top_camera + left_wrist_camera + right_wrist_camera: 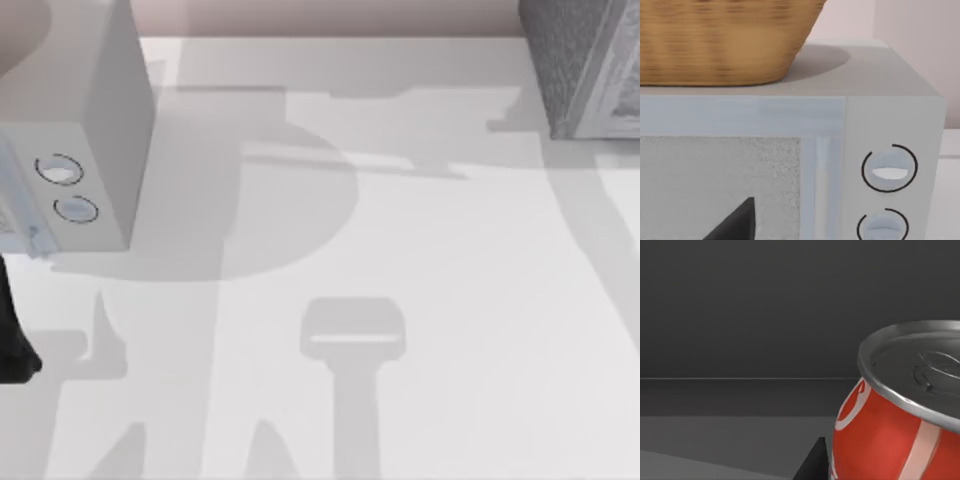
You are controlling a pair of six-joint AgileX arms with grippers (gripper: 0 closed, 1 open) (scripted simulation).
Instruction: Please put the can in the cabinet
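Can (890, 425), red with silver top: close before our right wrist camera, inside a dark grey space. Cabinet (585, 65): desk's (450, 300) far right corner. Pincer state: we cannot tell.

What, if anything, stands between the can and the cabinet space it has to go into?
Nothing visible does. In the right wrist view the can sits close to the camera, with a dark grey floor and back wall ahead of it, apparently the cabinet's inside. The top view shows the cabinet at the table's far right corner.
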